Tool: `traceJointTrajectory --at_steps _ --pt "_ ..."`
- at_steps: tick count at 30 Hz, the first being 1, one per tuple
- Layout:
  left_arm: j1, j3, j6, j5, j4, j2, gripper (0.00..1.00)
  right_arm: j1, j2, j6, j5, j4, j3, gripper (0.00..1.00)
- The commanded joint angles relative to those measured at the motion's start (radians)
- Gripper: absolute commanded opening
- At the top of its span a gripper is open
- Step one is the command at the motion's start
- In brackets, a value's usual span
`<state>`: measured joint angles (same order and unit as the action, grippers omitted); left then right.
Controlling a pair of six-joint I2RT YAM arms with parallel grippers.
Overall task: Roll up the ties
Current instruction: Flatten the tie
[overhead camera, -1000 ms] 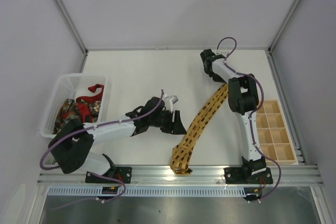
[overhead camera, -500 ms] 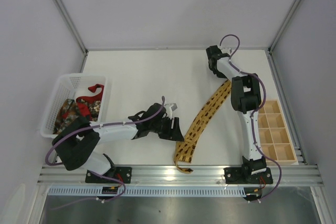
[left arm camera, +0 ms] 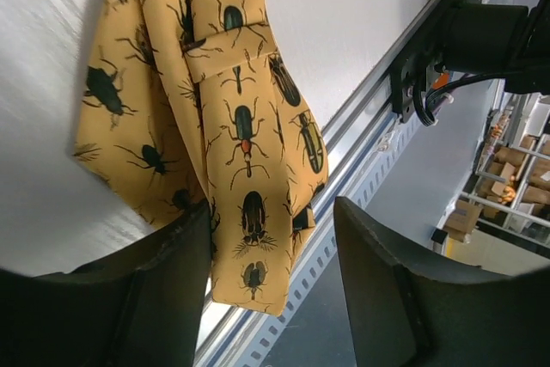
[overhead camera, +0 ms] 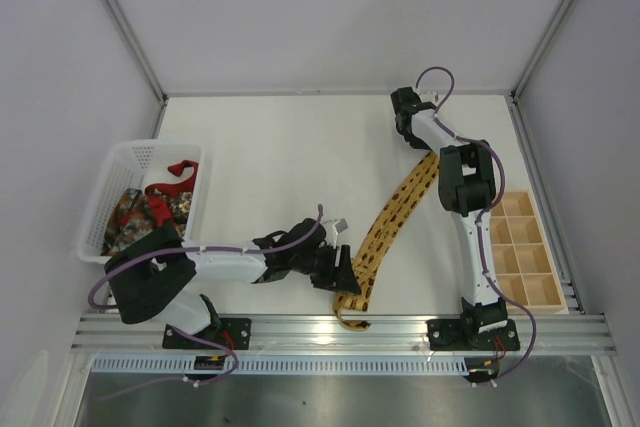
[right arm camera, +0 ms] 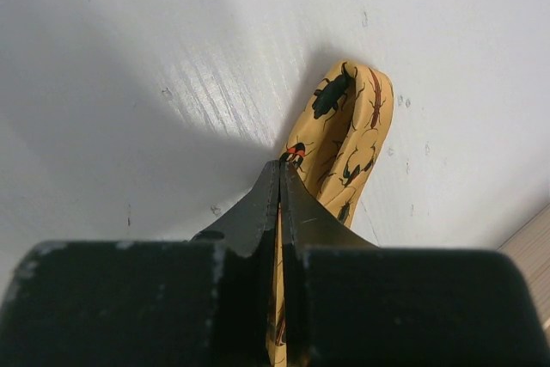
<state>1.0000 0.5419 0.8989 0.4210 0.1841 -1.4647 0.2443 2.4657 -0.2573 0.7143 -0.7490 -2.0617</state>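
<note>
The yellow-gold tie (overhead camera: 390,219) with dark beetle marks lies slantwise on the white table, and its wide end (left arm camera: 245,169) hangs over the near rail. My left gripper (left arm camera: 271,242) is open at that wide end; the fabric lies against its left finger (left arm camera: 163,290) and between the jaws. My right gripper (right arm camera: 281,168) is shut on the tie's narrow far end (right arm camera: 348,126), which bulges out in a fold past the fingertips. In the top view the right gripper (overhead camera: 422,147) sits at the far right. A red tie (overhead camera: 180,169) and a dark patterned tie (overhead camera: 135,209) lie in the basket.
The white mesh basket (overhead camera: 120,159) stands at the left edge. A wooden compartment tray (overhead camera: 522,247) sits at the right, beside the right arm. The aluminium rail (overhead camera: 300,329) runs along the near edge. Grey walls enclose the table.
My left gripper has travelled toward the near edge and now sits at the tie's wide end. The right gripper has shifted slightly with the narrow end, and the tie has moved with it.
</note>
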Motion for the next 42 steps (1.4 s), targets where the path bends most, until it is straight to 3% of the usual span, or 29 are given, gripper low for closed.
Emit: traceJointTrajectory --at_steps 1,6,12,13,15,19,20,23,26,30,32,42 --pt "0.037 -0.006 0.083 -0.004 0.063 -0.026 0.60 0.003 0.004 -0.002 -0.016 0.013 -0.015 0.00" --pt "0.075 0.012 0.098 0.007 0.074 -0.058 0.54 0.006 0.007 -0.005 -0.013 0.016 -0.005 0.00" --pt "0.075 0.018 0.106 0.054 0.149 -0.101 0.15 0.006 0.009 -0.013 -0.009 0.019 0.008 0.00" --pt "0.074 0.024 0.103 0.065 0.152 -0.109 0.01 0.007 0.009 -0.014 -0.007 0.017 0.009 0.01" --pt "0.069 0.052 0.075 0.078 0.121 -0.094 0.00 0.009 0.009 -0.011 -0.004 0.019 0.008 0.01" --pt "0.022 0.186 -0.041 0.036 -0.176 0.065 0.00 0.009 -0.002 -0.017 0.005 0.000 0.006 0.00" --pt "0.011 0.264 -0.090 0.015 -0.345 0.143 0.00 0.007 -0.007 -0.023 0.010 -0.007 0.006 0.01" --pt "-0.063 0.377 -0.129 -0.005 -0.541 0.262 0.00 0.009 -0.011 -0.023 0.010 -0.016 0.000 0.00" --pt "-0.153 0.408 -0.101 0.119 -0.563 0.279 0.00 0.015 -0.025 -0.022 0.002 -0.024 0.006 0.00" --pt "-0.187 0.444 -0.098 0.192 -0.572 0.189 0.01 0.033 -0.024 -0.014 -0.004 -0.027 0.023 0.00" --pt "-0.221 0.426 -0.056 0.255 -0.496 0.150 0.00 0.033 -0.008 -0.010 -0.003 -0.024 0.029 0.00" --pt "-0.366 0.519 -0.219 0.196 -0.512 -0.256 0.00 0.015 0.010 -0.026 0.129 0.006 0.035 0.00"
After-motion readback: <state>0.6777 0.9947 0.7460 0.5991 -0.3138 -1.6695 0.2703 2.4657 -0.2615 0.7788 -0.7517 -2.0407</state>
